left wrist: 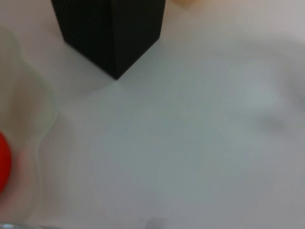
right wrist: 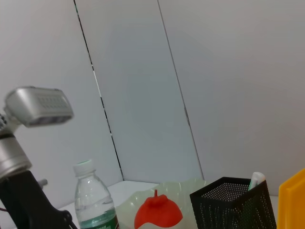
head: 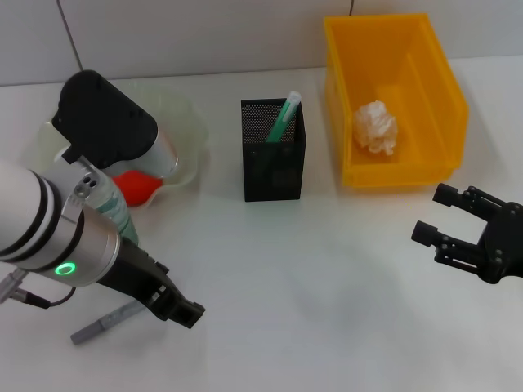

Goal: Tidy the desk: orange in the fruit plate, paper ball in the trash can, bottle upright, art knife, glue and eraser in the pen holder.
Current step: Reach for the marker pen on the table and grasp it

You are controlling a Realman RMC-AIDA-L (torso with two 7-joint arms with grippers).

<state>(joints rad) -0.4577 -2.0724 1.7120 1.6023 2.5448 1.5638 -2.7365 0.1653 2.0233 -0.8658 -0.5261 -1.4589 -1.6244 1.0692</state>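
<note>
A red-orange fruit (head: pixel 135 186) lies in the clear fruit plate (head: pixel 189 122), also shown in the right wrist view (right wrist: pixel 157 212). A white paper ball (head: pixel 375 127) lies in the yellow bin (head: pixel 441 90). The bottle (right wrist: pixel 93 205) stands upright, half hidden behind my left arm (head: pixel 110 204). The black mesh pen holder (head: pixel 274 155) holds a green glue stick (head: pixel 283 119). A grey art knife (head: pixel 102 324) lies on the table, one end under my left gripper (head: pixel 184 310). My right gripper (head: pixel 437 214) is open and empty at the right. No eraser shows.
The white table (head: pixel 327 286) runs to a white wall behind. The pen holder (left wrist: pixel 114 33) and the plate rim (left wrist: pixel 33 119) show in the left wrist view. My left arm (head: pixel 49 229) covers the table's left front.
</note>
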